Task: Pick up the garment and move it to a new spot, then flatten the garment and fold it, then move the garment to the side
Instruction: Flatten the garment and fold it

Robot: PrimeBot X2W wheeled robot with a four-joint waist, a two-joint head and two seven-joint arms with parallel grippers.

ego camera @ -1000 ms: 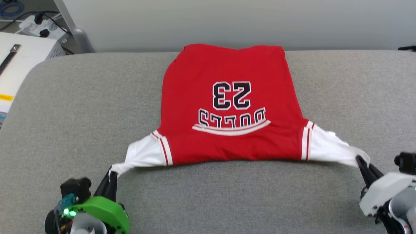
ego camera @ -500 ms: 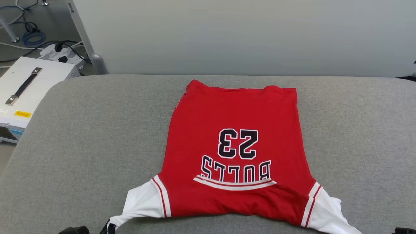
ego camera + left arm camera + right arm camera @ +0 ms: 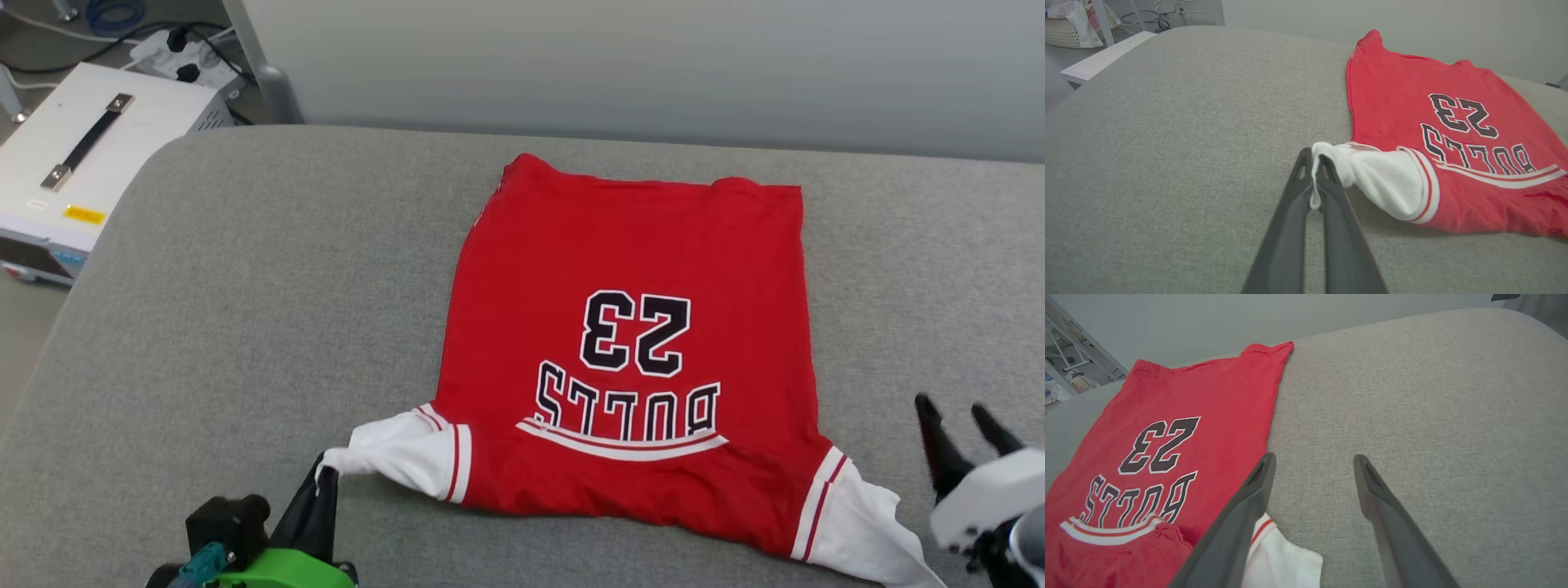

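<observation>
Since a second ago the right gripper [image 3: 951, 406] has let go of the right sleeve [image 3: 865, 531]. The head camera has also swung, so I discount the picture's overall shift.

Left: the left gripper [image 3: 1312, 157] is pinched tight on the tip of the left sleeve [image 3: 1384, 183]. The sleeve is drawn out into a twisted point and appears raised a little off the grey cushion [image 3: 245, 286].

Centre: the T-shirt [image 3: 637, 269] lies print-up with its hem toward the wall. The body is largely flat and the near edge is rumpled.

Right: the right sleeve lies slack and crumpled. The right gripper stands wide and empty just beside it, over bare cushion.

Judgement: flattening is part-done. To finish it well I would lower the left sleeve and lay it down untwisted before opening the fingers, rather than dropping it. I would then smooth the near edge outward on both sides. Any further leftward pull risks dragging the body askew, now that the right side is unheld.
</observation>
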